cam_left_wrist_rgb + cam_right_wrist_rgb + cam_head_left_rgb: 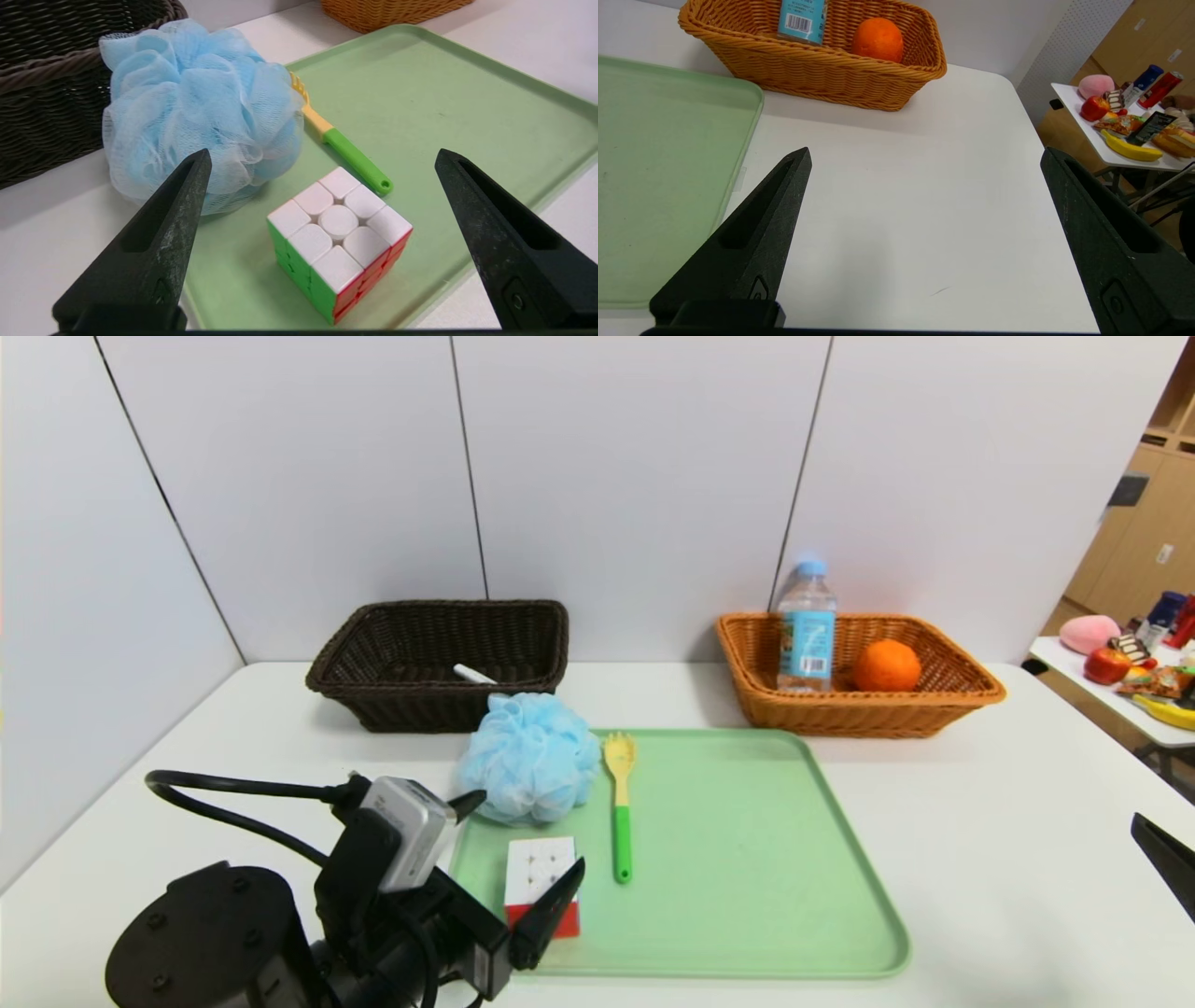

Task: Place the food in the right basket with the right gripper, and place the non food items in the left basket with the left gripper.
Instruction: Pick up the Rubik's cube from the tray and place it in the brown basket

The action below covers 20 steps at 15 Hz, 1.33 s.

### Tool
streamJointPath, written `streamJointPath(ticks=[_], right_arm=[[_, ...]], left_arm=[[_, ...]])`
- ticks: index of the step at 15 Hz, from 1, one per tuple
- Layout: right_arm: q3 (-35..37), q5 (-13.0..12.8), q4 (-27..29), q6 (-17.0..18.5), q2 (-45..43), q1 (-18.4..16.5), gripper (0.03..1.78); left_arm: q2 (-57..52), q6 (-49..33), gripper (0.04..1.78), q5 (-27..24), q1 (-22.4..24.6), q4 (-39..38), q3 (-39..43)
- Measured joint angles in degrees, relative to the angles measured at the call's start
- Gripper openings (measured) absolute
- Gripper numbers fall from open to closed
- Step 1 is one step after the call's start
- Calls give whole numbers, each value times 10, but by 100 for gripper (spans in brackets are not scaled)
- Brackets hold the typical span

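Note:
The orange (886, 665) and the water bottle (807, 630) sit inside the orange-tan right basket (971, 689). A white marker (474, 674) lies in the dark brown left basket (373, 702). On the green tray (747, 859) rest the blue pouf (529, 758), the yellow spork with green handle (620, 803) and the white-and-red cube (540, 873). My left gripper (527, 831) hovers open just before the cube (338, 242), which lies between its spread fingers (177, 219). My right gripper (925, 149) is open over bare table, at the head view's right edge (1165, 861).
A side table (1074, 658) at the far right carries fruit, snacks and cans. White wall panels stand right behind both baskets. The tray's right half (654, 163) holds nothing. The pouf (196, 107) lies close to the dark basket (46, 93).

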Motion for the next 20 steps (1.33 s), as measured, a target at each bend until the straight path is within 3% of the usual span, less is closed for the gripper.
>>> streamJointPath(ticks=[20], right_arm=[[3, 4, 0, 0, -8, 0, 169]], left_arm=[[91, -1, 169, 3, -18, 0, -18]])
